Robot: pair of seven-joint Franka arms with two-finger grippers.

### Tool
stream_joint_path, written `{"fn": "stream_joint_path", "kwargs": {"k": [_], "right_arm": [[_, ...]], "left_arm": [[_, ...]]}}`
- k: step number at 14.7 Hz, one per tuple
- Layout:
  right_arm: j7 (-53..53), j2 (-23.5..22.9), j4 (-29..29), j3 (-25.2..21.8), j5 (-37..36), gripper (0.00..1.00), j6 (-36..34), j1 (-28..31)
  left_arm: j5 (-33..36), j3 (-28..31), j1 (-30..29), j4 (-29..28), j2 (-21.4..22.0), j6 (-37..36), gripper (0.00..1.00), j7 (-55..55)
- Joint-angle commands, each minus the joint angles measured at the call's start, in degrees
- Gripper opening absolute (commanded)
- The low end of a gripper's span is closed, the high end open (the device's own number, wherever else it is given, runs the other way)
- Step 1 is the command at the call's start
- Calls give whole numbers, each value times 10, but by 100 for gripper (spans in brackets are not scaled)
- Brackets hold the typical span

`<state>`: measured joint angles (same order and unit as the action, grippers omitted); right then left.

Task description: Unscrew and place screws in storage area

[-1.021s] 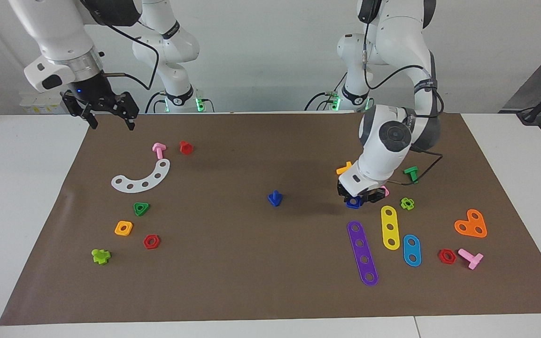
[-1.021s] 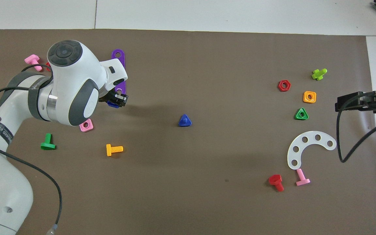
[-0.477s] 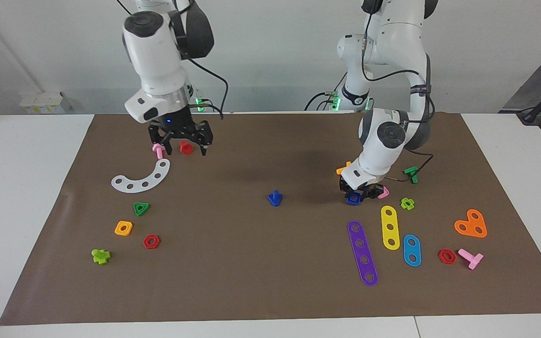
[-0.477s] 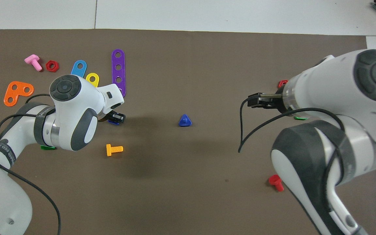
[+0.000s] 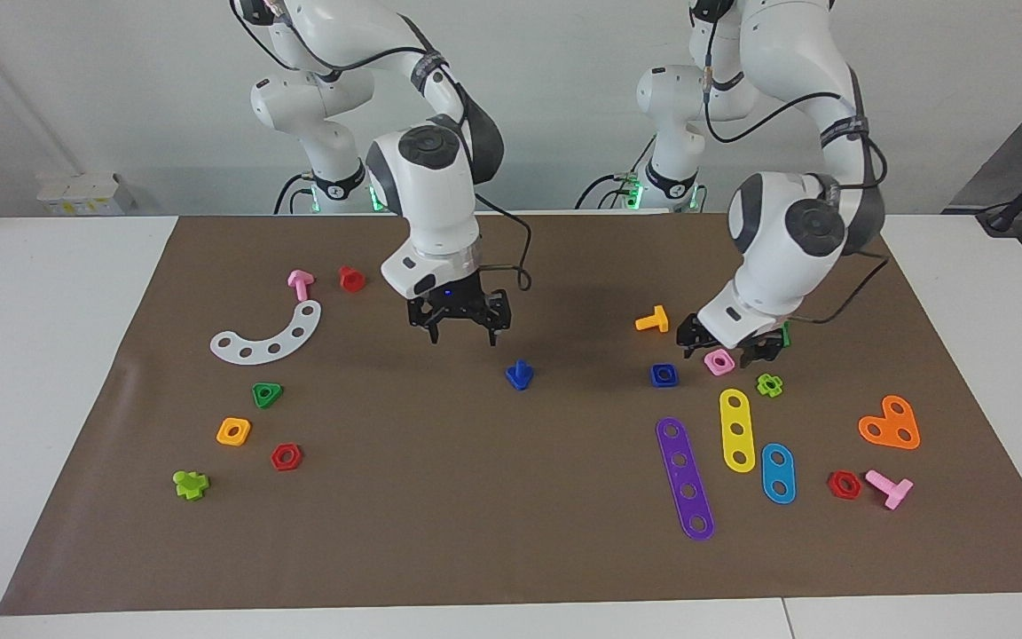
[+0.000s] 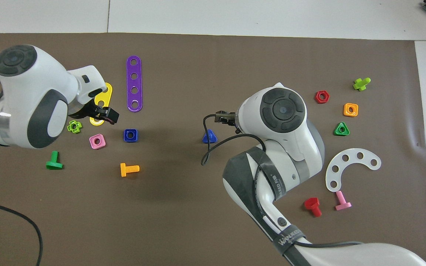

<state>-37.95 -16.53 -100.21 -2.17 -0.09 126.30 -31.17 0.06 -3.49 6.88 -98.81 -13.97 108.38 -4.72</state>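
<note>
Brown mat [image 5: 475,497]: blue bolt [image 5: 520,375] stands mid-mat. Right gripper [image 5: 460,335] over mat beside it, jaws spread, empty. Left gripper [image 5: 729,348] above pink nut [image 5: 719,362], jaws spread.

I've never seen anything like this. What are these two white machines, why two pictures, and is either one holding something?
They are two robot arms, each ending in a two-finger gripper. One picture faces them across the table; the other looks down from above their own end. Coloured toy bolts, nuts and strips lie on a brown mat. The right gripper, open, hangs over the mat close to the blue bolt, which stands on its head mid-mat. The left gripper, open, is over the pink square nut, beside a blue square nut. Neither holds anything.
</note>
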Motion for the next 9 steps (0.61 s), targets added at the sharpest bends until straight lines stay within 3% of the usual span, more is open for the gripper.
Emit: {"fn": "stream_joint_path", "kwargs": {"k": [1, 4, 9], "right_arm": [[-28, -53, 47, -3, 11, 100, 17, -22], [-52, -110, 77, -4, -3, 100, 24, -52], [-49, -141, 74, -3, -23, 91, 47, -57]], "left_arm": [[-5, 1, -33, 76, 2, -92, 100, -9], [-3, 5, -72, 142, 4, -165, 100, -9], [-1, 6, -93, 141, 82, -193, 100, 1]]}}
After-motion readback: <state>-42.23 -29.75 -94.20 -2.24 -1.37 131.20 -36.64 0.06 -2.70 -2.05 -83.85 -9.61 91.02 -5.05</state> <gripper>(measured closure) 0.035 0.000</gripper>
